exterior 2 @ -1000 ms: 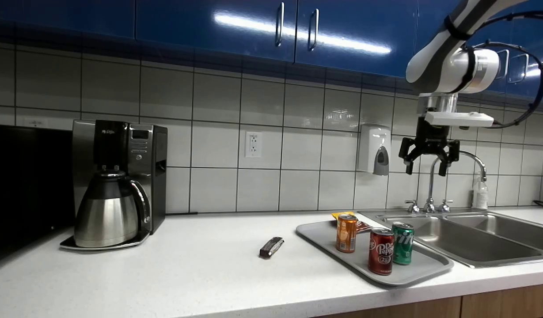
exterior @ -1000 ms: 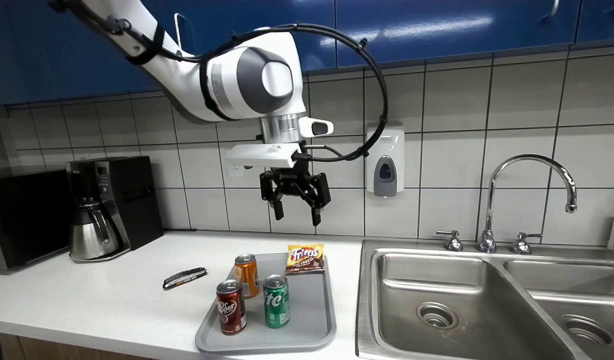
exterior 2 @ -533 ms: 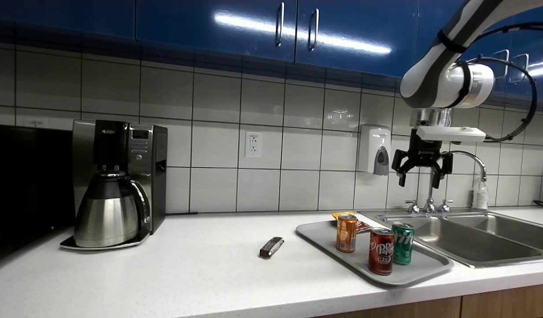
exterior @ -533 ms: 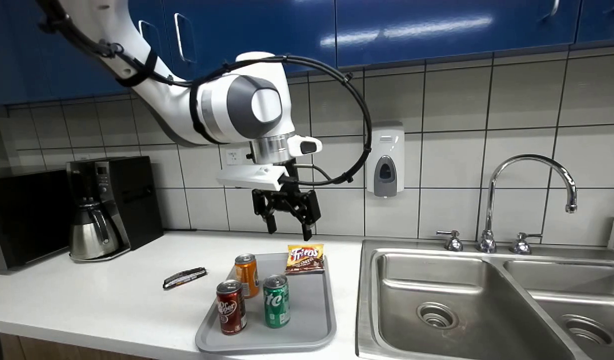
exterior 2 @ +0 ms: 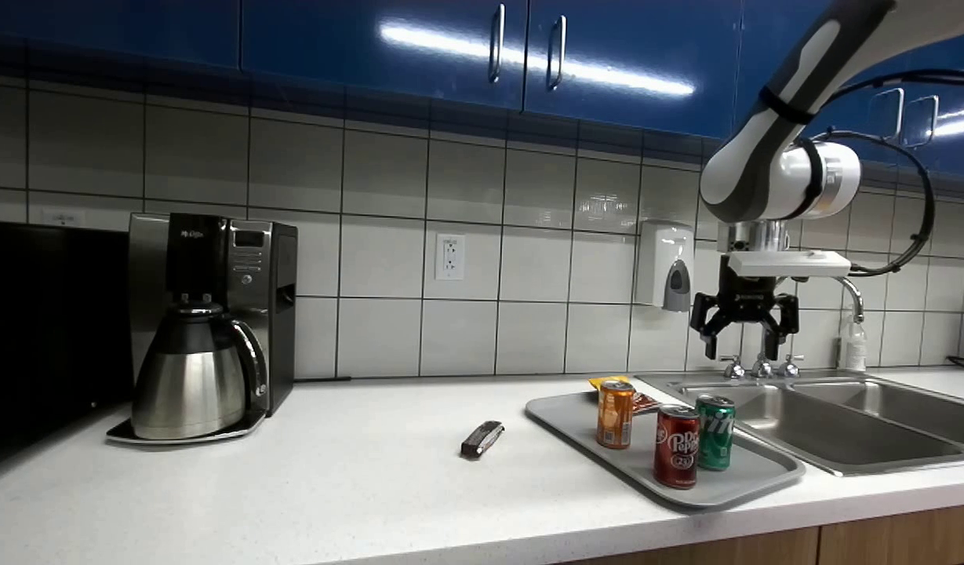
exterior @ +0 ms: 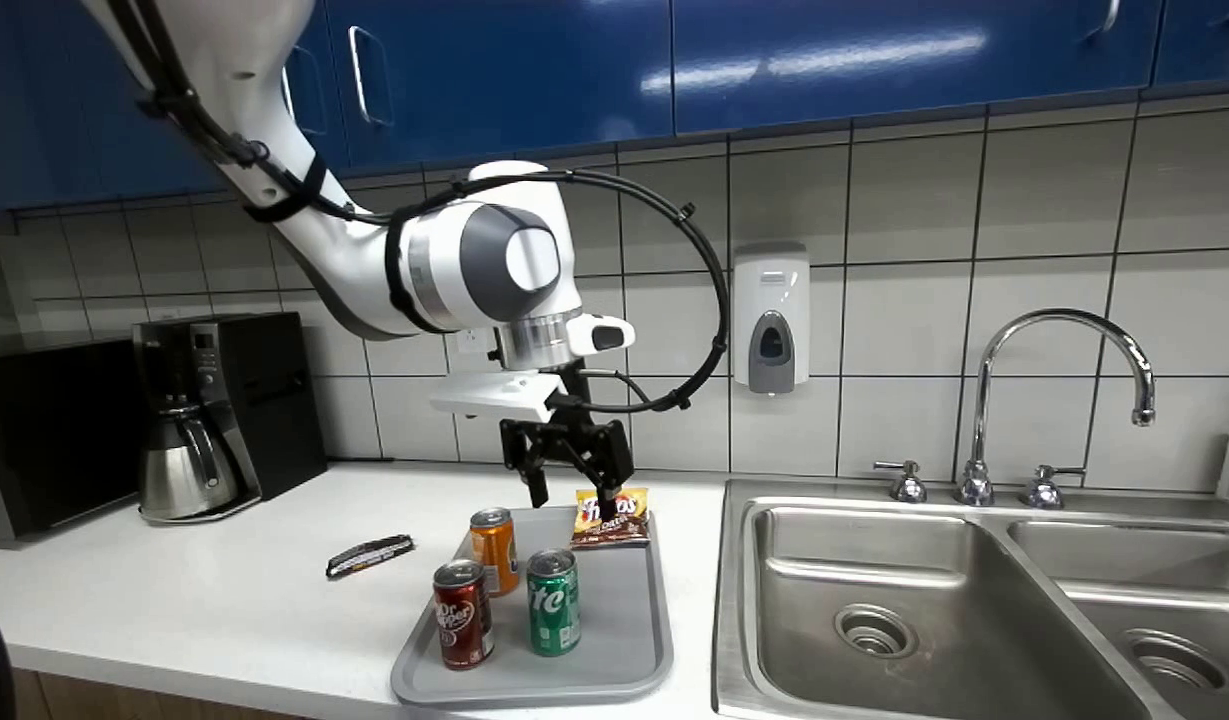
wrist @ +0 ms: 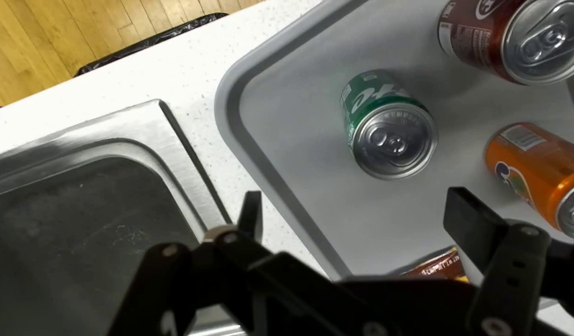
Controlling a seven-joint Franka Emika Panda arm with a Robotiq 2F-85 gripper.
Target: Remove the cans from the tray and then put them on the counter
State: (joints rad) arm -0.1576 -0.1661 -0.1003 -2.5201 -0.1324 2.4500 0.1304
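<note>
— White-and-grey arm (exterior: 359, 275) slanted down from the top of both exterior views, wrist bent, black gripper (exterior: 572, 500) pointed down at the bench (exterior: 224, 590), higher than the cans (exterior 2: 676, 447). Fingers (wrist: 471, 221)?

— Spread wide, well apart.

— And the cans?

— All three stood upright on the grey tray (exterior: 614, 640), separate from one another. Wrist view: green can (wrist: 387, 123) showed past the fingertips but within their span; orange can (wrist: 539, 170) outside it, beside one finger; red can (wrist: 501, 37) farthest off.

— Edges?

— Low rim ran around the tray. Steel sink (exterior: 734, 620) lay just beside, a narrow strip of bench between. Tray's front end sat close to the front edge of the bench.

— Room to move?

— Broad stretch of bench on the tray's other side, reaching to the coffee maker (exterior: 244, 405); a dark-wrapped bar (exterior: 370, 556) lay partway along. Snack packet (exterior: 629, 527) rested at the tray's back end, tiled wall (exterior: 904, 320) behind.
</note>
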